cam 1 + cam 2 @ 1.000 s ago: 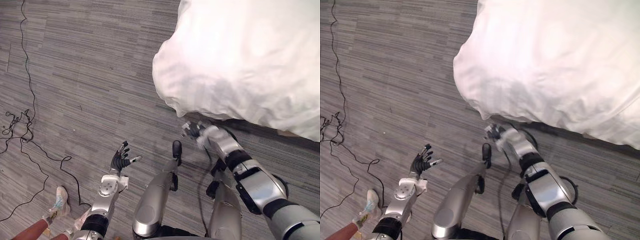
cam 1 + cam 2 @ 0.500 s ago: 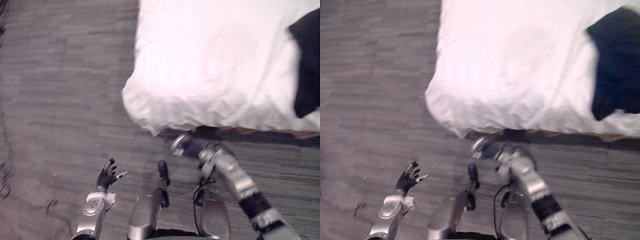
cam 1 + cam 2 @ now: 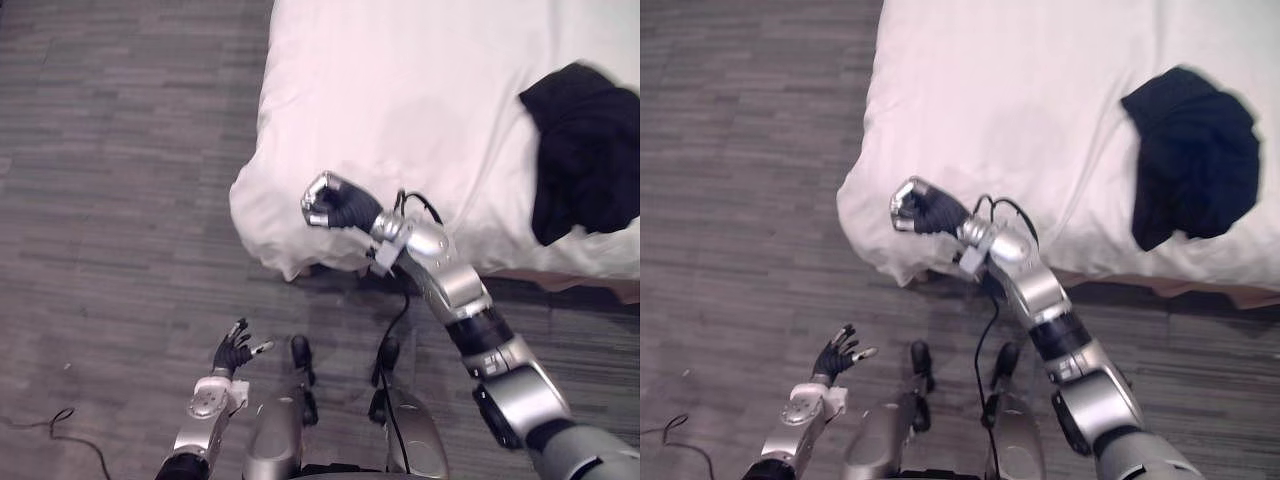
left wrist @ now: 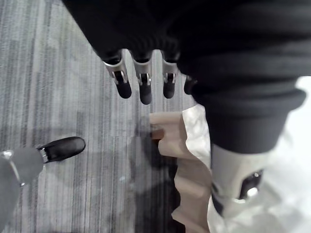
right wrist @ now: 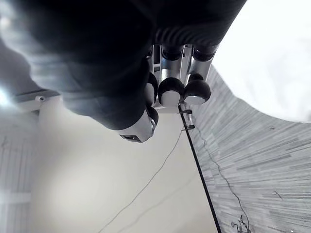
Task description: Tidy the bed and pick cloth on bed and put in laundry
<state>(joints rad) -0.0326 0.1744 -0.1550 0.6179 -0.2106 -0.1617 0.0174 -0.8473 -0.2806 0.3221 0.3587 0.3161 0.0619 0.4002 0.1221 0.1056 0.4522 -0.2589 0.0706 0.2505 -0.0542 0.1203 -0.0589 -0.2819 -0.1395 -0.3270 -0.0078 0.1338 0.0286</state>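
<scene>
A bed (image 3: 400,80) under a white sheet takes up the upper right. On its right part lies a crumpled black cloth (image 3: 585,150), also seen on the sheet in the right eye view (image 3: 1190,165). My right hand (image 3: 335,203) is raised over the bed's near left corner, well left of the cloth, its fingers (image 5: 172,90) curled into a fist with nothing in it. My left hand (image 3: 235,352) hangs low over the floor in front of the bed, with its fingers (image 4: 145,90) straight and holding nothing.
Grey striped carpet (image 3: 120,200) runs to the left of the bed and in front of it. A beige bed skirt (image 4: 187,170) hangs at the bed's corner under the white sheet. A strip of the bed's tan base (image 3: 600,285) shows along the front edge.
The camera has swung, so more of the bed and the black cloth are in view. My right hand has risen from below the bed's edge to over its corner.
</scene>
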